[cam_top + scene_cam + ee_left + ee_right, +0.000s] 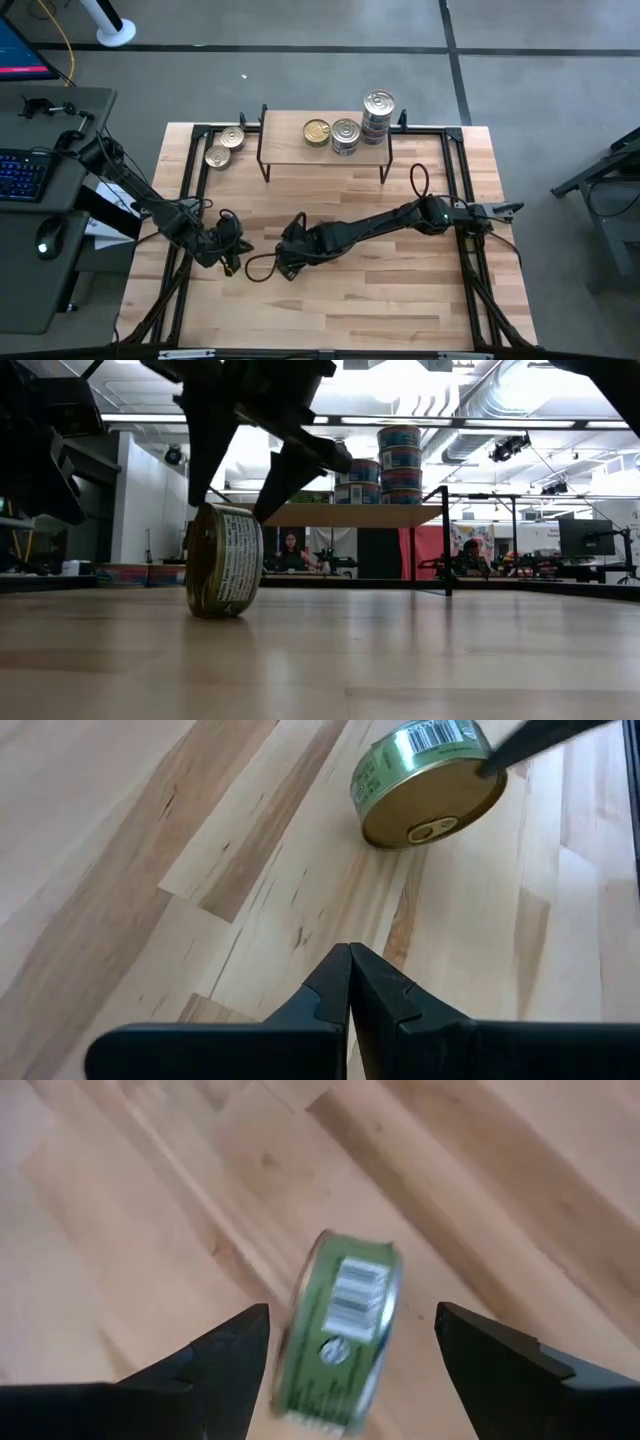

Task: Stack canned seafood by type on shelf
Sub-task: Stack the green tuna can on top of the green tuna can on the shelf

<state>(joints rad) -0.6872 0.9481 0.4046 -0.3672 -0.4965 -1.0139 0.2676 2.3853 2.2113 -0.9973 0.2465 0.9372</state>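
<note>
Tins (345, 134) already sit sorted on the shelf (290, 150), while 1 green tin (223, 560) stands on edge on the tabletop (380, 290) well before it, between the right claw's (350, 1342) wide-open, empty fingers, awaiting a grip; the left claw (349, 982) waits closed beside it.

The tin (425, 785) at the upper right of the left wrist view has a glossy gold metal lid and a printed green paper label. The tabletop (150, 870) is smooth, matt light-wood planking. The 2 left gripper fingers (375, 995) look matt black plastic.
</note>
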